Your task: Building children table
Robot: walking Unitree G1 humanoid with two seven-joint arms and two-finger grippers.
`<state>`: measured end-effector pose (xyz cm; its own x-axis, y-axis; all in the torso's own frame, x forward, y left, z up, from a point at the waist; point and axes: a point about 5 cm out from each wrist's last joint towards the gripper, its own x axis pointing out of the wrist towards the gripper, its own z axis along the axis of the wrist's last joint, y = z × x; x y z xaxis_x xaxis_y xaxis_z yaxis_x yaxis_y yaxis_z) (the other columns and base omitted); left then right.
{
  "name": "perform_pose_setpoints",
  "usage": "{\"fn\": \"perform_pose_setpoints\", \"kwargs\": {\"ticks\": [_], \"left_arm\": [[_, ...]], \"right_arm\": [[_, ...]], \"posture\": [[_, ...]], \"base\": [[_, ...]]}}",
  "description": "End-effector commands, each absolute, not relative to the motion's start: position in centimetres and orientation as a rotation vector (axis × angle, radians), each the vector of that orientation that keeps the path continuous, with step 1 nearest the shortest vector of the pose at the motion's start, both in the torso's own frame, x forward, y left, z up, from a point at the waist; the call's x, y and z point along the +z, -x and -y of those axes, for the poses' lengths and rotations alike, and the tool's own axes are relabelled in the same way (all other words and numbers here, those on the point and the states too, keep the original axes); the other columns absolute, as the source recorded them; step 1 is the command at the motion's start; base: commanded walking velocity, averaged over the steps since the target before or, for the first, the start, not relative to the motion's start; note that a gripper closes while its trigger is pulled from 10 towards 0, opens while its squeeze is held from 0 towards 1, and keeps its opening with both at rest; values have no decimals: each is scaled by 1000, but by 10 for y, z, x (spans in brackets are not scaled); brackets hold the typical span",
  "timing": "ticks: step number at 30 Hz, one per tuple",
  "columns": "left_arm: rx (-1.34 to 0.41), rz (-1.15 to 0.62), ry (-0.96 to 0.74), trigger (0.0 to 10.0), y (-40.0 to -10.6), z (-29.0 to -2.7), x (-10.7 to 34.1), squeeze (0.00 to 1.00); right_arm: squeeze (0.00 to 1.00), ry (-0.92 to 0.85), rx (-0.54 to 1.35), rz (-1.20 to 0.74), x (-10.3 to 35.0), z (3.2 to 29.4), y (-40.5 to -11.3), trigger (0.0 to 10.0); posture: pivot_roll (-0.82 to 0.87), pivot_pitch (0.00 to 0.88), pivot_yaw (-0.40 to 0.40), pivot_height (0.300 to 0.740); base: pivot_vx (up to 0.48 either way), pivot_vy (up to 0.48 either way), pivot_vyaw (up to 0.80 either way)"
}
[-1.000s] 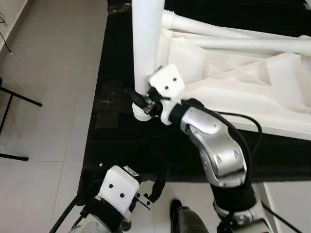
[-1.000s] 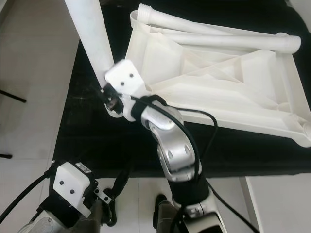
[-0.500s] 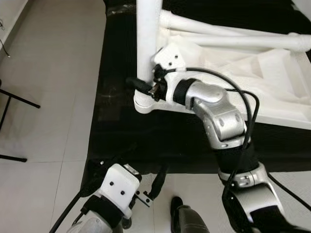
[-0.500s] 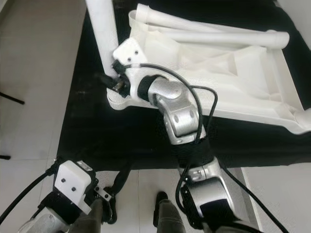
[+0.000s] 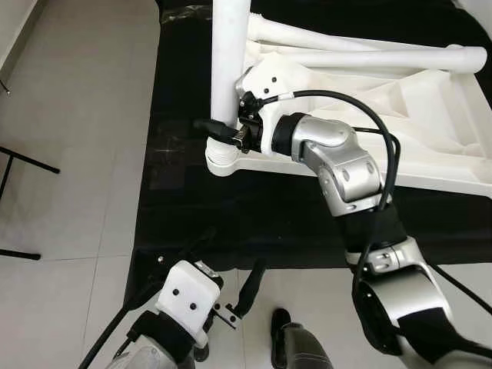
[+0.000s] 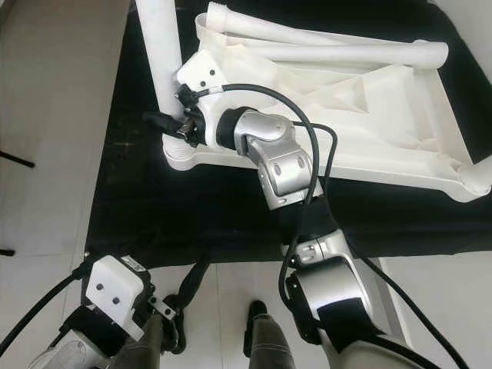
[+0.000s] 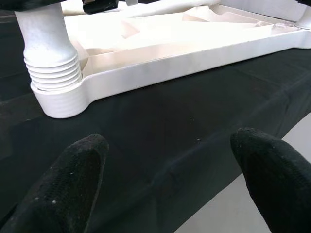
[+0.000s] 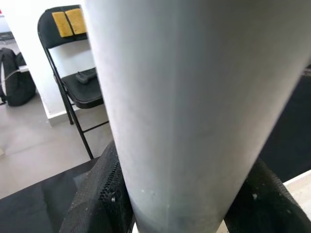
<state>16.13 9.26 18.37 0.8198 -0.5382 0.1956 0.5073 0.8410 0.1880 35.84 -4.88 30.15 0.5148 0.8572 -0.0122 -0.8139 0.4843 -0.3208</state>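
Whereas 1 second earlier the white leg (image 5: 228,69) hung tilted above the corner socket (image 5: 221,161) of the upturned tabletop (image 5: 430,138), it is now stood in it, clamped by the right pincer (image 5: 231,137), while the left pincer (image 7: 170,174) is held apart nearby.

Upright table leg (image 5: 229,69) cut off by the top edge, upturned tabletop (image 6: 361,100) partly behind the right arm, folding chair (image 8: 73,73) partly hidden by the leg.

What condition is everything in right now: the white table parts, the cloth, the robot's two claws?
Upright table leg: standing in the corner socket, threads still showing.
Tabletop: upside down on the cloth.
Two spare legs: lying on the tabletop.
Black cloth: spread flat.
Right gripper: clamped on the upright leg.
Left gripper: open, empty.
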Motion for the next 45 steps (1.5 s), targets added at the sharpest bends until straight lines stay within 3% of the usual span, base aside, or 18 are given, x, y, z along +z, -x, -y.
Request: {"fn": "perform_pose_setpoints", "kwargs": {"ticks": [1,13,17,24,25,27,28,38,45], "left_arm": [[-563,238,-115,10000,-159,-92,182,0],[-560,239,-115,10000,-159,-92,183,0],[-556,240,-113,10000,-160,-92,183,0],[-554,239,-113,10000,-160,-92,182,0],[-553,238,-114,10000,-161,-92,182,0],[-551,236,-114,10000,-161,-93,181,0],[-543,232,-116,10000,-161,-94,180,0],[-464,184,-124,10000,-169,-104,174,0],[-280,177,-197,10000,-191,-125,175,0]], "right_arm": [[0,277,1059,12,269,48,-363,0],[0,147,1075,71,289,43,-373,0],[0,-19,1095,179,317,45,-374,0],[0,-122,1124,242,335,49,-371,196],[0,-169,1127,260,340,51,-371,980],[0,-213,1129,277,345,54,-370,1294],[0,-278,1134,311,353,59,-369,10000],[0,-423,1131,462,381,82,-360,10000],[0,-246,1009,455,374,90,-360,10000]], "posture": [[-24,400,-53,740],[-20,399,-56,740],[-20,398,-56,740],[-20,394,-54,740],[-18,387,-51,740],[-15,385,-46,740],[-11,381,-43,740],[-2,325,-19,740],[-5,267,-10,740]], "base": [[0,0,0],[0,0,0],[0,0,0],[0,0,0],[0,0,0],[0,0,0],[0,0,0],[0,0,0],[0,0,0]]}}
